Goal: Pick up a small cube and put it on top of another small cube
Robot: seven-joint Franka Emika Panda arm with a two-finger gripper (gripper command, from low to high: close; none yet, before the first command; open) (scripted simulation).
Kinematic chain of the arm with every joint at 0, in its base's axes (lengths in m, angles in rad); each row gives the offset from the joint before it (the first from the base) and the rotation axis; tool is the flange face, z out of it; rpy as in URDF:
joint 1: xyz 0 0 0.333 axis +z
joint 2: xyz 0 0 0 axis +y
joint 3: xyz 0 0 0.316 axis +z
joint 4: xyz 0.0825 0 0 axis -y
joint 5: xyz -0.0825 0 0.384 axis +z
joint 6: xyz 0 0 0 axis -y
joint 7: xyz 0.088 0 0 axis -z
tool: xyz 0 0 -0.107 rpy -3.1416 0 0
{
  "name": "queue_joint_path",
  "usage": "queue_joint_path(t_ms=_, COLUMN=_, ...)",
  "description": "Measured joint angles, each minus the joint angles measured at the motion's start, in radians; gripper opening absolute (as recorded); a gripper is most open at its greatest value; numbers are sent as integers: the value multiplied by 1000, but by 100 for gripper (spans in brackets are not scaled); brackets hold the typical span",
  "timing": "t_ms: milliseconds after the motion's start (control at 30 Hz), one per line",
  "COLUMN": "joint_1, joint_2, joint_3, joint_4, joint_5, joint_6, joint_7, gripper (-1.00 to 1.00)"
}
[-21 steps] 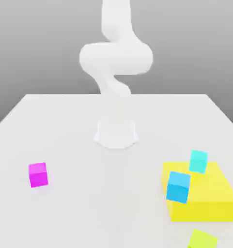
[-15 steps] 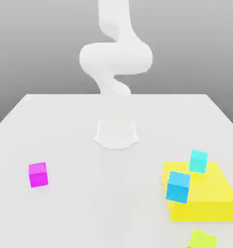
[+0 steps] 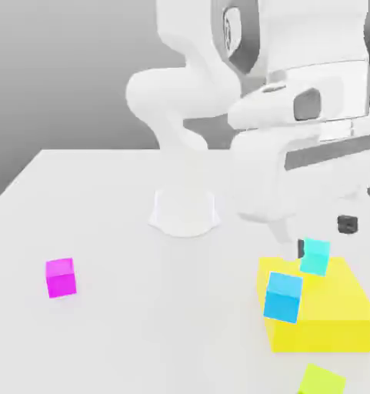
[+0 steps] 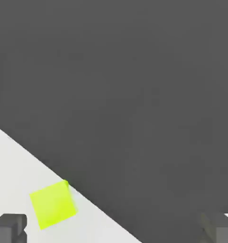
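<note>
Hanging above yellow block point(image 3: 326, 308), pincer point(image 3: 324, 237) jaws apart; lime cube point(image 4: 53, 204) at table point(image 3: 103, 231) edge.

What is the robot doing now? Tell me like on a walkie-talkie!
Gripper open, empty, above the teal cube. Blue cube untouched on top of the yellow block. Nothing in the way.

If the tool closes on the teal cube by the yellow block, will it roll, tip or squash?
The teal cube has flat faces and sharp edges, so it probably won't roll. It looks rigid, so likely no squashing. It sits at the yellow block's back edge, close to the blue cube, so a nudge might slide it. The open tool hovers near it.
</note>
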Motion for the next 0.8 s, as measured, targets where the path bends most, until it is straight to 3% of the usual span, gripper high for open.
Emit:
queue_joint_path(t_ms=400, joint_1=53, joint_2=432, joint_3=28, joint_4=44, joint_5=-97, joint_6=169, joint_7=-126, gripper=0)
queue_joint_path(t_ms=433, joint_1=55, joint_2=466, joint_3=26, joint_4=50, joint_5=-99, joint_6=196, joint_7=-125, gripper=-100)
queue_joint_path(t_ms=667, joint_1=55, joint_2=473, joint_3=26, joint_4=52, joint_5=-100, joint_6=199, joint_7=-126, gripper=-100)
queue_joint_path(t_ms=800, joint_1=48, joint_2=353, joint_3=31, joint_4=25, joint_5=-92, joint_6=105, joint_7=-133, gripper=-100)
